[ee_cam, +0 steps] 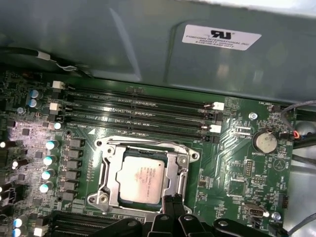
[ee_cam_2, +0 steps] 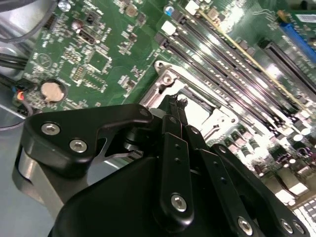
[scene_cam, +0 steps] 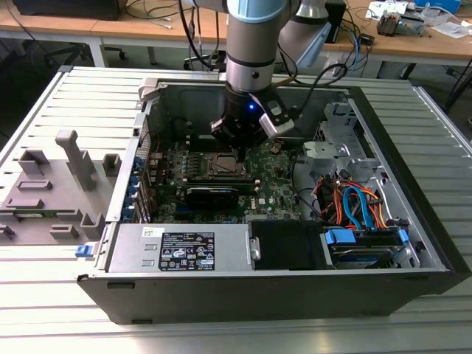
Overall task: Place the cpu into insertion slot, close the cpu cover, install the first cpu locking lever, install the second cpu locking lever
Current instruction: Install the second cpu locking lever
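Already the cpu (ee_cam: pixel 140 180) sits in the insertion slot (ee_cam: pixel 106 170) under the closed cpu cover (ee_cam: pixel 178 165). Narrowed, empty, the hand (ee_cam: pixel 174 203) hovers at the socket's 3 o'clock edge; descending crooked could scrape the cover or miss a lever.

The arm (scene_cam: pixel 254 37) is a thick silvery-grey cylinder ringed by a light blue band at its upper joint, narrowing into a black wrist section where a small blue light glows. Black cables loop off it towards the exterior view's right, beside a silver bracket. In the second wrist view the gripper (ee_cam_2: pixel 174 106) is glossy black with slim linked bars and silver screw heads.
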{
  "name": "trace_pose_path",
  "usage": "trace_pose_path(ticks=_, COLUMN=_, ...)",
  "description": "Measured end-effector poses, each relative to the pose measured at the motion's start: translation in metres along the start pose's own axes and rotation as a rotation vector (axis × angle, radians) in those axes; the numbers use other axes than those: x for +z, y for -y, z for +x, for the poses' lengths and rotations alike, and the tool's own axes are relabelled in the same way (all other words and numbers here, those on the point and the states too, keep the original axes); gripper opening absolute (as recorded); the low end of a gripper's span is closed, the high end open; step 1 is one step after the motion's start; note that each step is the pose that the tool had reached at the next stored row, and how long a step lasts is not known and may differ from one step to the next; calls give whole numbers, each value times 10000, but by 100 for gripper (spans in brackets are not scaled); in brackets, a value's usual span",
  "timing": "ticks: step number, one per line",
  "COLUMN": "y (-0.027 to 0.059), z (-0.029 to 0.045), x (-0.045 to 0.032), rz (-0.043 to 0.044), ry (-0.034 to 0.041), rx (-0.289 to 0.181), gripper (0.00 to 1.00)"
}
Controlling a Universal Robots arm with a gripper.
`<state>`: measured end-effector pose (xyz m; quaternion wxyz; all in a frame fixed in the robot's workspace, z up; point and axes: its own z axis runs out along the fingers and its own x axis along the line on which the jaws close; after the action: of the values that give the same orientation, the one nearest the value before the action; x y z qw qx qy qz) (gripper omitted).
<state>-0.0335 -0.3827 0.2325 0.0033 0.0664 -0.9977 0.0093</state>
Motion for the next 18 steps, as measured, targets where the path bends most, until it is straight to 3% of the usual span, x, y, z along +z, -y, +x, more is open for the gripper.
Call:
trace_pose_path(ticks=1, y=1, z=-7, x=1, rz=2, ry=-205, rx=5, gripper=11)
trace_pose_path(ticks=2, y=2, z=-14, x=2, rz=10, ry=-328, rx=14, gripper=11)
trace_pose_path(ticks=3, y=3, z=-21, x=4, rz=8, ry=-399, rx=27, gripper=11)
trace_pose_path(ticks=10, y=13, z=-27, x=18, rz=-8, ry=-420, rx=577, gripper=11)
trace_pose_path(ticks=18, y=13, z=-27, x=19, rz=-10, ry=-421, rx=604, gripper=11)
